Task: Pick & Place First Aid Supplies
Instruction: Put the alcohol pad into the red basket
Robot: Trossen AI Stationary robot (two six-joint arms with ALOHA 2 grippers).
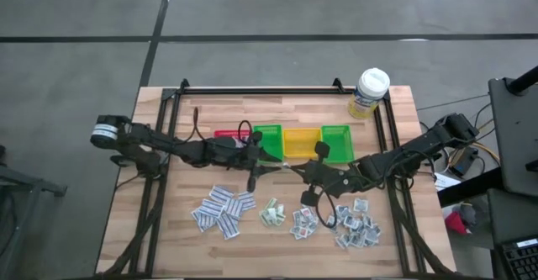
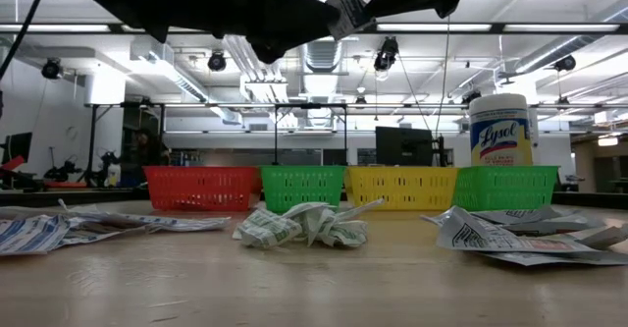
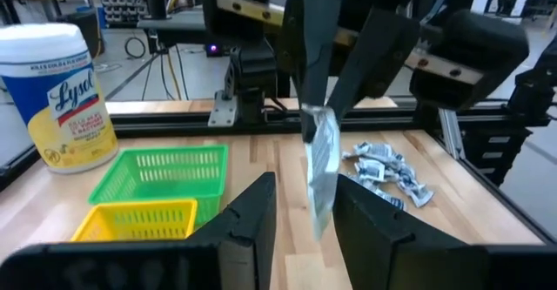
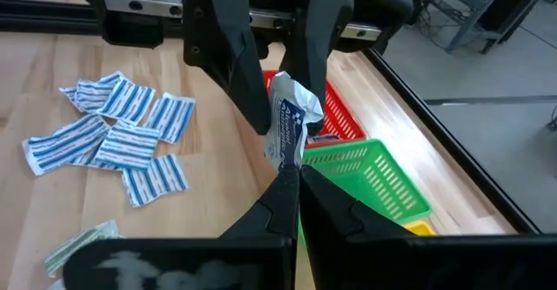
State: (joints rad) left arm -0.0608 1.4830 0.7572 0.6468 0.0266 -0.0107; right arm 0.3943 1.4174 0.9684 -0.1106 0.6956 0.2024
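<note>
Midair above the bench [image 1: 168, 229], the right end effector [image 4: 287, 181] pinches one white packet [image 4: 290, 124] by its lower edge. Opposite it, the left end effector [image 3: 300, 212] has its fingers parted around the same packet. If the right lets go before the left closes, the packet could drop short of the bins [image 1: 286, 141].

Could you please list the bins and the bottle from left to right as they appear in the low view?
Red bin → green bin → yellow bin → second green bin, with the bottle behind that last one.
</note>
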